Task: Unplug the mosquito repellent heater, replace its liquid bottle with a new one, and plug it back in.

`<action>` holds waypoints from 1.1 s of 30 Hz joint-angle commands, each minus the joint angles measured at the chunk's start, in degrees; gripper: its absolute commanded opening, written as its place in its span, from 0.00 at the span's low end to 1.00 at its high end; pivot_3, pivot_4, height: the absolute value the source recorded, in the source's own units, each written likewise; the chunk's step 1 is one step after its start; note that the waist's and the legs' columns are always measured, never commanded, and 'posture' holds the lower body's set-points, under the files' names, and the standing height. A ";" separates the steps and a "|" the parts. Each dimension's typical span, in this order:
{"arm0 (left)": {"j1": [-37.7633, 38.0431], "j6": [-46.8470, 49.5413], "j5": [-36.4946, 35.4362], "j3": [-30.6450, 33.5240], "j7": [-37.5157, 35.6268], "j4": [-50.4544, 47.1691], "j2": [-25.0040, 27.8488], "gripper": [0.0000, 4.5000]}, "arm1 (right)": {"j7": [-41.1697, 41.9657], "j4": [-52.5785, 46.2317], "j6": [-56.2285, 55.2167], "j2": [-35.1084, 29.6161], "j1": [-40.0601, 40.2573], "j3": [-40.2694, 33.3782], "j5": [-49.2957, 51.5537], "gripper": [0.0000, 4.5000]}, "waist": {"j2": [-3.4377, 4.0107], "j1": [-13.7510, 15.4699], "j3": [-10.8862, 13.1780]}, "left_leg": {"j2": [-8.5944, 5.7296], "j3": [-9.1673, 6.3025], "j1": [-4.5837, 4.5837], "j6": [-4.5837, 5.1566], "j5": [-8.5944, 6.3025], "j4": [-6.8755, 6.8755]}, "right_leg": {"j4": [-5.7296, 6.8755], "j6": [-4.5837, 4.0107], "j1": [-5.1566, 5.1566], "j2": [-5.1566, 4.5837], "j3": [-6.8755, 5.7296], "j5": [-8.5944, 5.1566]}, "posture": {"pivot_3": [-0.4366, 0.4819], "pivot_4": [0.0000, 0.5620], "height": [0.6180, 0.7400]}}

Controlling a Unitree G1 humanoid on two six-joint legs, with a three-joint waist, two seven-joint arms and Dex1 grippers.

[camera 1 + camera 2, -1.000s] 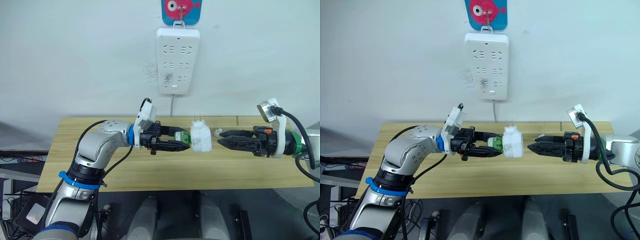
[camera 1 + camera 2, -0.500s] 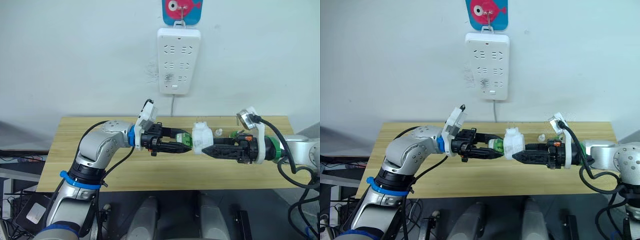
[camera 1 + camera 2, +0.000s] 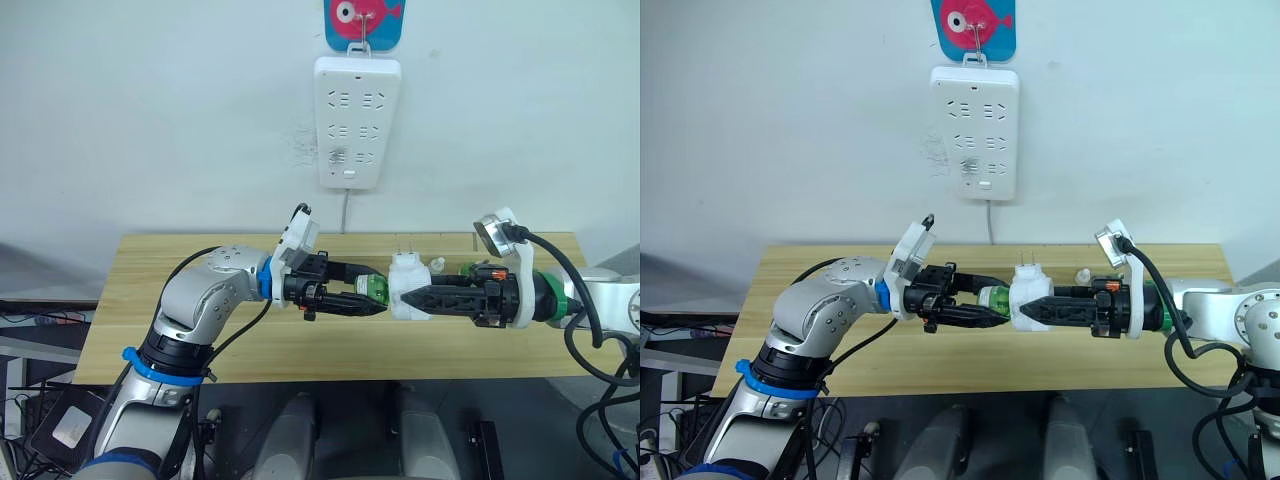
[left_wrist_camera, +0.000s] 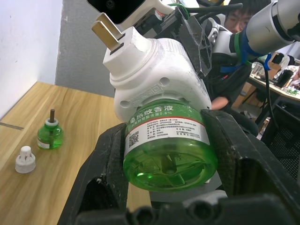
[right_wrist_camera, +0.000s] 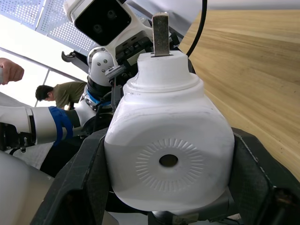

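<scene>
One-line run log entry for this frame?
left pincer: shut on green liquid bottle | right pincer: shut on small white plastic heater | heater: unplugged, above wooden table

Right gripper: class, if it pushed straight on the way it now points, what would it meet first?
The right gripper already clamps the mosquito repellent heater. Going on toward the robot's left, it would drive the heater's green bottle into the left gripper, which grips that bottle. Depth looks aligned, though not certain.

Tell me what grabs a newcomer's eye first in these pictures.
Two grippers meet above the wooden table: the right gripper clamps the white heater, and the left gripper clamps the green bottle fitted into it. On the wall above hangs a white socket strip.
</scene>
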 commanded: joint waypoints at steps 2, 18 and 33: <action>-0.10 -0.21 -1.29 -0.09 0.15 -2.53 -0.42 0.50 | -0.50 -1.81 -0.59 0.22 0.08 0.84 1.57 0.66 | 0.00 0.01 -0.03 | 0.00 0.00 0.00 0.00 0.00 0.00 | 0.00 0.00 0.00 0.00 0.00 0.00 | 0.54 0.42 1.00; 2.72 -27.40 19.86 -4.71 2.26 -3.51 4.88 1.00 | -12.44 0.40 -6.37 3.00 3.94 -1.57 -4.24 0.66 | -0.01 0.04 -0.48 | 0.00 0.04 0.01 0.00 0.00 -0.02 | -0.03 0.00 0.00 0.00 0.02 0.00 | 0.53 0.42 1.00; 5.44 -48.28 54.41 -13.06 27.02 -0.31 0.21 1.00 | -34.59 -4.35 -9.87 13.55 4.99 0.15 -4.07 0.66 | 0.00 0.16 -0.76 | -0.02 0.04 0.03 0.00 0.00 -0.02 | -0.01 0.02 0.01 -0.02 0.06 0.02 | 0.54 0.41 1.00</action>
